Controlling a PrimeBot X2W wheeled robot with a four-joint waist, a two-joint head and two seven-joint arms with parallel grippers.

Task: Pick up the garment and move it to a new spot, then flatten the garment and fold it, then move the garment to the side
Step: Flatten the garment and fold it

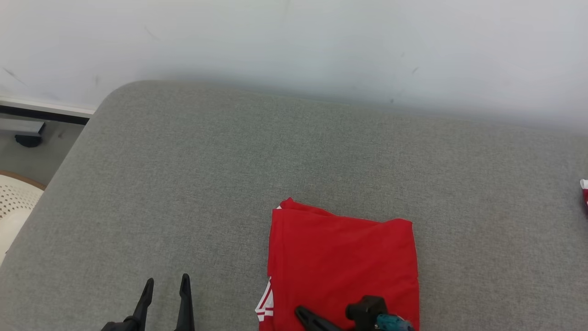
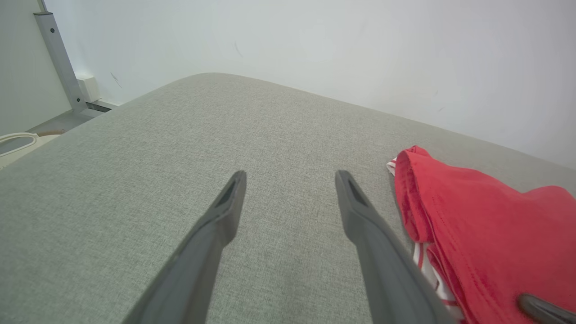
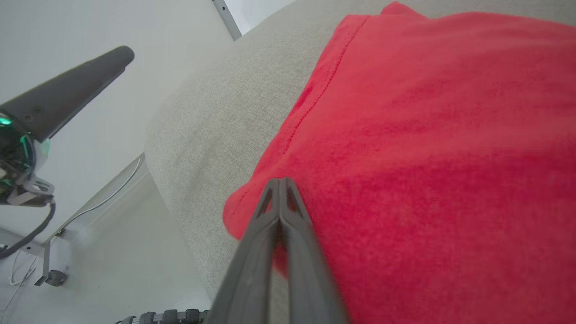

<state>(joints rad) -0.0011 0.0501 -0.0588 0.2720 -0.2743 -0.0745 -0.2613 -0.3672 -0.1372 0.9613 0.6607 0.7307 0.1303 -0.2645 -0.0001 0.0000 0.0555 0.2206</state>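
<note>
Status: the garment (image 1: 342, 262) is folded into a compact red rectangle, flat on the grey padded surface (image 1: 229, 161). It sits right of centre, close to the near edge. A bit of white-striped trim pokes out at its near-left corner, otherwise the edges are fairly square. I'd say pick-up, flatten and fold are done. What's left is the move to the side; it isn't at either side yet.

Right gripper (image 1: 301, 311): clenched, fingers pressed together, tips lying over the garment's near-left part. Can't tell whether any cloth is pinched between them or whether they just rest on top.

Left gripper (image 1: 166, 287): released, fingers spread, holding nothing. It hangs over bare surface to the left of the garment, apart from it.

Count:
- folded garment: 1
- grippers: 2 (one spread, one clenched)
- red-and-white scrap of cloth (image 1: 584, 191) at the far right edge: 1, too cut off to identify
- pale perforated basket (image 1: 16, 202) off the left edge of the surface: 1
</note>
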